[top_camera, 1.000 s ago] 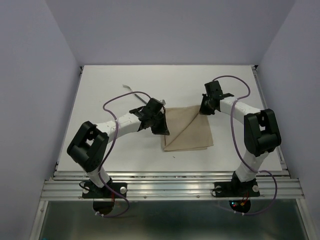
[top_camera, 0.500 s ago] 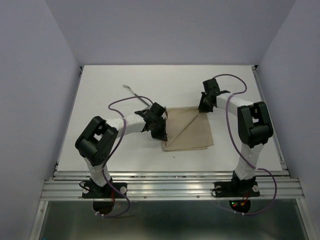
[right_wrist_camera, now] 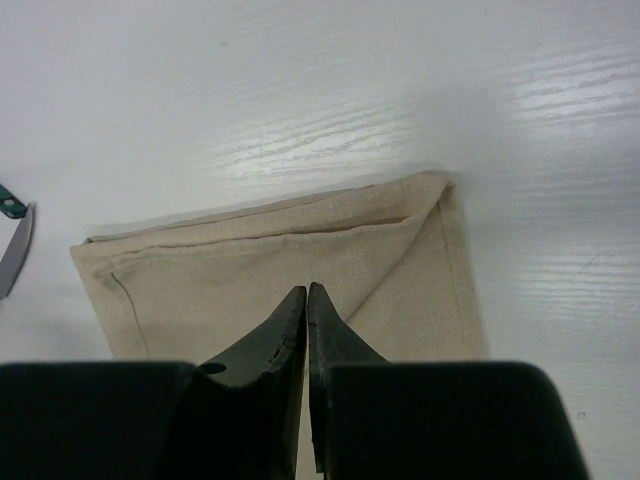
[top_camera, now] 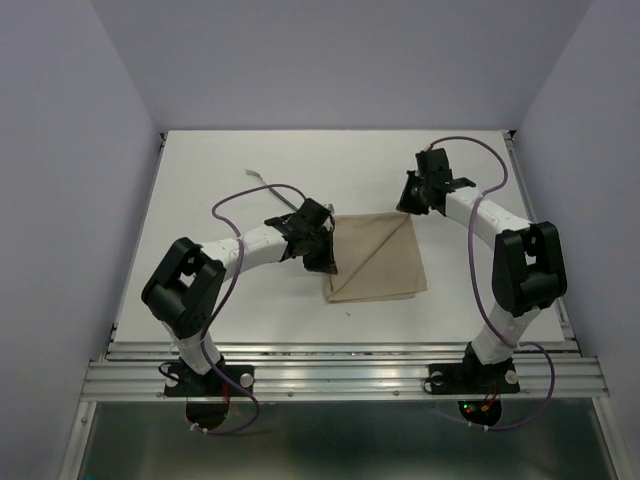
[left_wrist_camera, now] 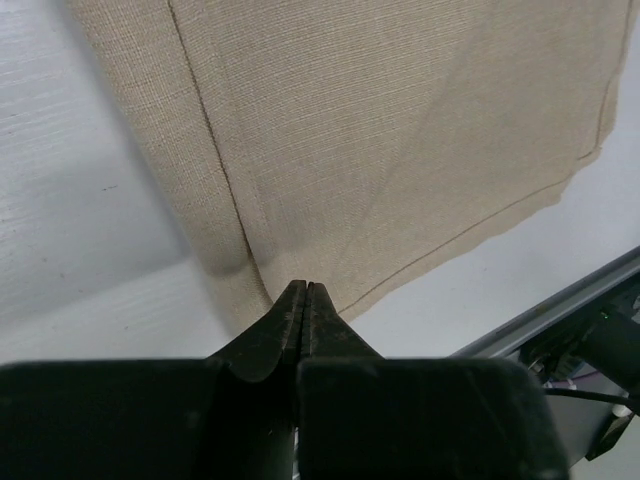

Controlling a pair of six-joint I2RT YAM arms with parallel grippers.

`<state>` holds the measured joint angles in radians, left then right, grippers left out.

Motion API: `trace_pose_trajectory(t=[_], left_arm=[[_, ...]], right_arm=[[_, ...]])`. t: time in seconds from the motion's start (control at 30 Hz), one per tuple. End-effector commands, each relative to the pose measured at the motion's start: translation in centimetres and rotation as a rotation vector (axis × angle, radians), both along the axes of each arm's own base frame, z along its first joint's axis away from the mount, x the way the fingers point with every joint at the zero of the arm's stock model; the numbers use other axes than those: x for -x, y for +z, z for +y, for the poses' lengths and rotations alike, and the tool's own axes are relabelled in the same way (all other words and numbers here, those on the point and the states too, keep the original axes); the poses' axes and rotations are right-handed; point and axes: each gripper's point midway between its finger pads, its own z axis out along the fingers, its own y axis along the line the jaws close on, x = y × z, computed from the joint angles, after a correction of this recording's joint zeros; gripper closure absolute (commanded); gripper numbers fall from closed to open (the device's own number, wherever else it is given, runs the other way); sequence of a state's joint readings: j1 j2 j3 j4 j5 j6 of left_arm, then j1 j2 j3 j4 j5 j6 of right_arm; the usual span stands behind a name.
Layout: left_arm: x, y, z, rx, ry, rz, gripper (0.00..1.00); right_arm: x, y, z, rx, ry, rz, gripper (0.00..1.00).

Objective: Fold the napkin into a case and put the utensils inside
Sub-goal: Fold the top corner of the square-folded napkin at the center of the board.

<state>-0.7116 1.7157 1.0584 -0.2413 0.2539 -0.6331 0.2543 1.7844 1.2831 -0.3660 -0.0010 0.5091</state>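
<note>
though the napkin lies part-folded, your left end effector and right end effector are each shut, well apart; utensils lie outside.

The napkin lies in the middle of the surface, with the left pincer at its left edge, the right pincer by its far right corner, and a utensil well behind it to the left.
</note>
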Motion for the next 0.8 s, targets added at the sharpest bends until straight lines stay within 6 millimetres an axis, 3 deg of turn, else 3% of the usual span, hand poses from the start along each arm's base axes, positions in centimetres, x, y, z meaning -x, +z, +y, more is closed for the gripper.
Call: trace_pose_trajectory(t=[0.0, 0.27, 0.47, 0.6, 0.67, 0.77], left_arm=[[-0.3, 3.0, -0.5, 0.052, 0.001, -0.06, 0.97], [1.5, -0.3, 0.1, 0.029, -0.005, 0.004, 0.97], [2.5, -2.3, 0.4, 0.001, -0.018, 0.049, 0.98], [2.3, -0.1, 0.5, 0.012, -0.013, 0.012, 0.99], [1.8, 1.7, 0.4, 0.031, -0.01, -0.025, 0.98], [1.6, 2.9, 0.2, 0.048, -0.012, -0.045, 0.98]], right_arm=[[0.7, 0.2, 0.8, -0.046, 0.019, -0.01, 0.91], [3.9, -2.7, 4.0, -0.07, 0.095, 0.059, 0.91], [4.2, -5.7, 3.5, -0.032, 0.085, 0.116, 0.92], [4.3, -5.2, 3.6, -0.04, 0.099, 0.11, 0.92], [4.3, -3.4, 4.2, -0.059, 0.117, 0.072, 0.91], [4.7, -1.6, 5.4, -0.062, 0.144, 0.033, 0.91]])
